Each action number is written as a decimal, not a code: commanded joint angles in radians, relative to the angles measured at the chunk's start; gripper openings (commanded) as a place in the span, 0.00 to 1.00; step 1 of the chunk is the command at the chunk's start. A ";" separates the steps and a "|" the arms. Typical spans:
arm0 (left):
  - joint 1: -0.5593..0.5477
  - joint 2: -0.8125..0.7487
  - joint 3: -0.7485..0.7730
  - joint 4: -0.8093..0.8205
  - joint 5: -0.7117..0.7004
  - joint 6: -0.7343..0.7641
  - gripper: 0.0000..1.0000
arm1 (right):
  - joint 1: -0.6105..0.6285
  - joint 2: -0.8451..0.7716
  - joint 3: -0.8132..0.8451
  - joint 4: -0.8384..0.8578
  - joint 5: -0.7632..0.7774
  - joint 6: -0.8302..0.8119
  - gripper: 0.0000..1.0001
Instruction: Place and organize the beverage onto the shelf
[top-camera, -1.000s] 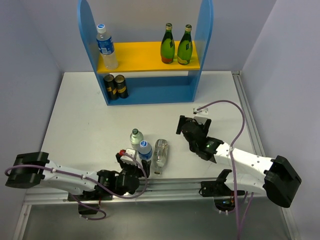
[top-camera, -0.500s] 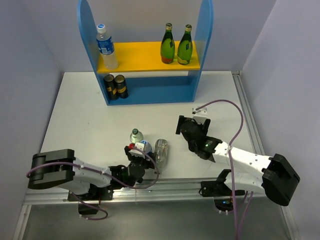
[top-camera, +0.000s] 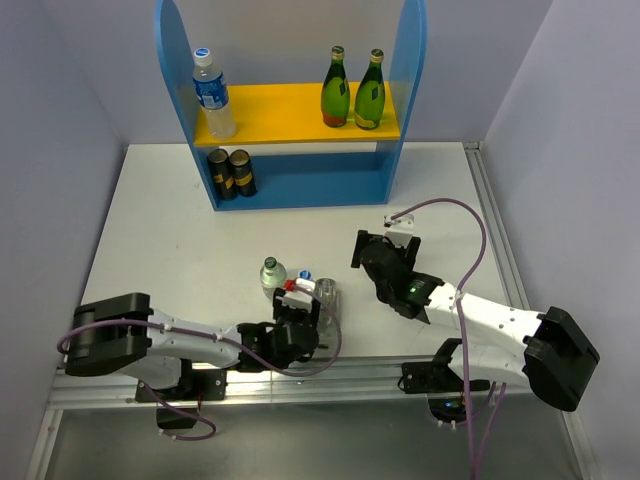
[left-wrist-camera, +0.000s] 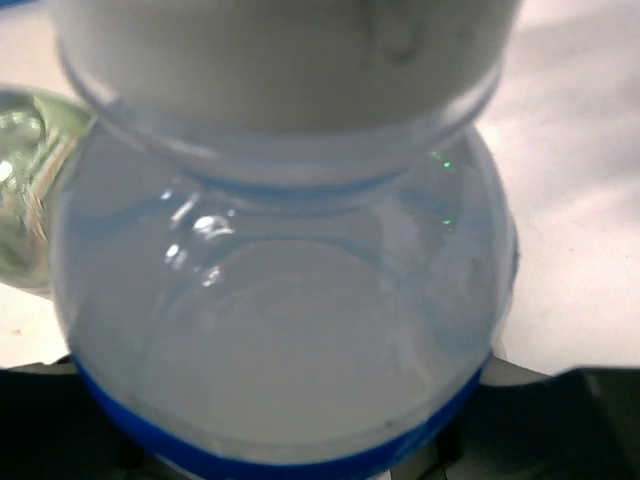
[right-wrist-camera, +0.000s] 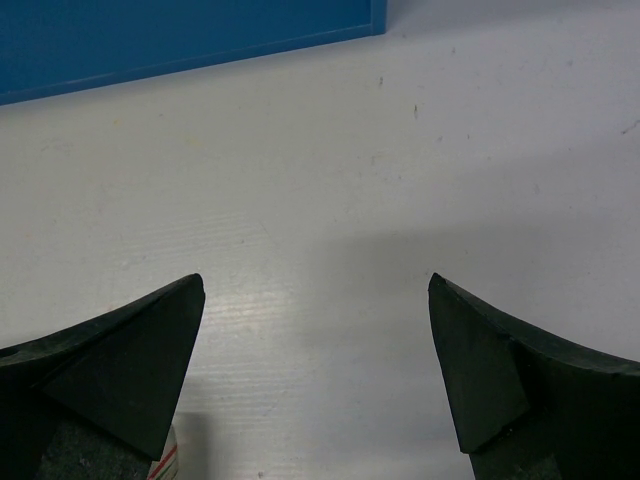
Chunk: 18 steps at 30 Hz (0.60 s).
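Blue-label bottle (left-wrist-camera: 290, 330) filled the left wrist view, white cap uppermost, sitting at the left gripper (top-camera: 298, 302) near the front of the table (top-camera: 160, 230). Could not tell whether the fingers pressed it. Upright short bottle (top-camera: 272, 272) and lying short bottle (top-camera: 323, 300) flanked it. Right gripper (right-wrist-camera: 315, 285) spread wide, holding nothing. Shelf (top-camera: 280, 110) upper board carried second blue-label bottle (top-camera: 212, 95) and two green bottles (top-camera: 352, 92).

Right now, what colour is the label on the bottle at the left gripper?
Blue band on the bottle, clearest in the left wrist view.

Bright even light, soft shadows; L-wrist view blurry, w/ glare on bottle (left-wrist-camera: 290, 300).
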 joint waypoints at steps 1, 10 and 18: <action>-0.030 -0.098 0.252 -0.376 -0.111 -0.121 0.00 | -0.007 -0.010 0.040 0.019 0.031 0.010 1.00; 0.200 -0.250 0.595 -0.298 0.062 0.296 0.00 | -0.006 -0.013 0.037 0.024 0.017 0.009 1.00; 0.628 -0.026 1.061 -0.293 0.375 0.494 0.00 | -0.006 0.003 0.046 0.028 0.015 0.001 1.00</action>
